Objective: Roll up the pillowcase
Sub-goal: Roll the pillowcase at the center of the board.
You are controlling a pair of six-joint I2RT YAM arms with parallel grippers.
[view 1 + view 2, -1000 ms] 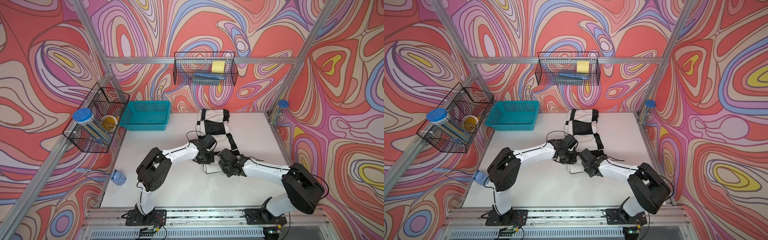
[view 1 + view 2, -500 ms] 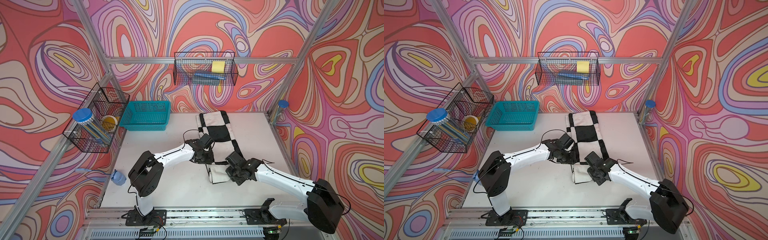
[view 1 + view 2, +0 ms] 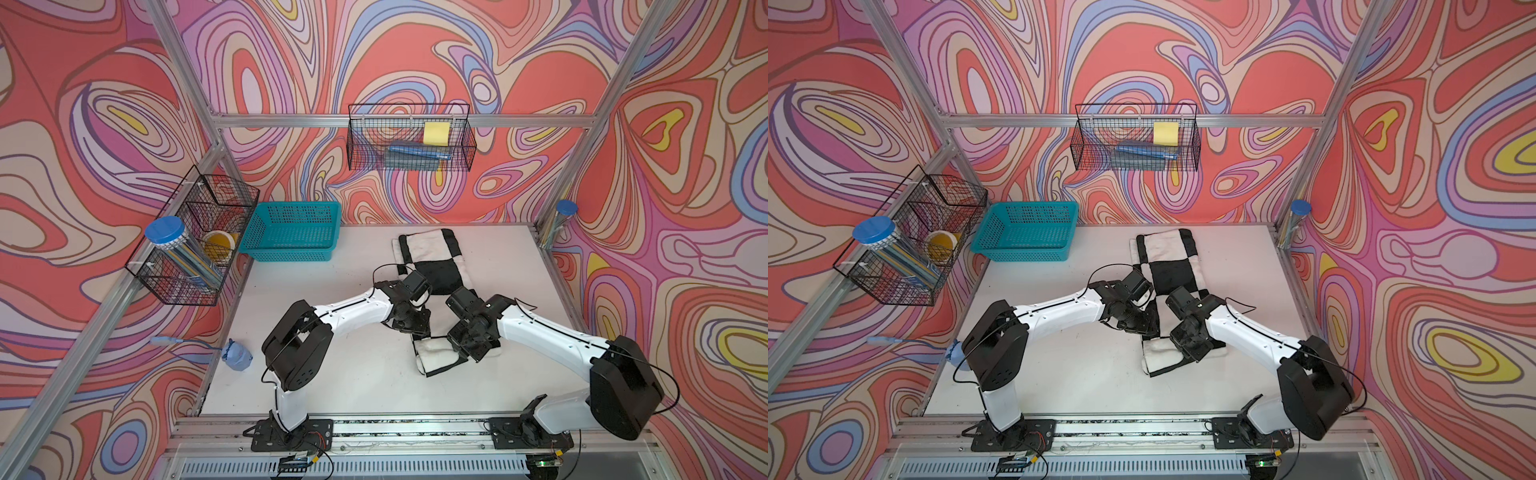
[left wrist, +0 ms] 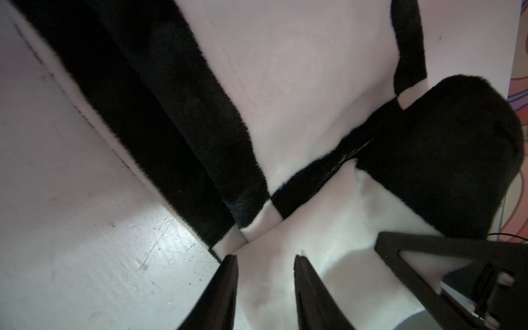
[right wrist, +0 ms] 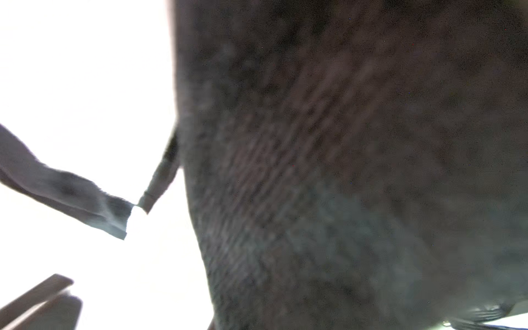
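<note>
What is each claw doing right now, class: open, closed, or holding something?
Left claw: open, above the pillowcase, holding nothing.
Right claw: at the pillowcase's rolled end; nearly closed.

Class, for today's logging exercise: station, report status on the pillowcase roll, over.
Left gripper open over white cloth; right gripper at rolled end, jaws nearly closed. Pillowcase rolled at near end only, rest flat. Teal basket well apart.

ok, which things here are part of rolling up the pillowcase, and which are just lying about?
In play: black-and-white checkered plush pillowcase, left gripper, right gripper.
Lying about: teal plastic basket, black wire basket on the back wall, black wire basket on the side rail.
</note>
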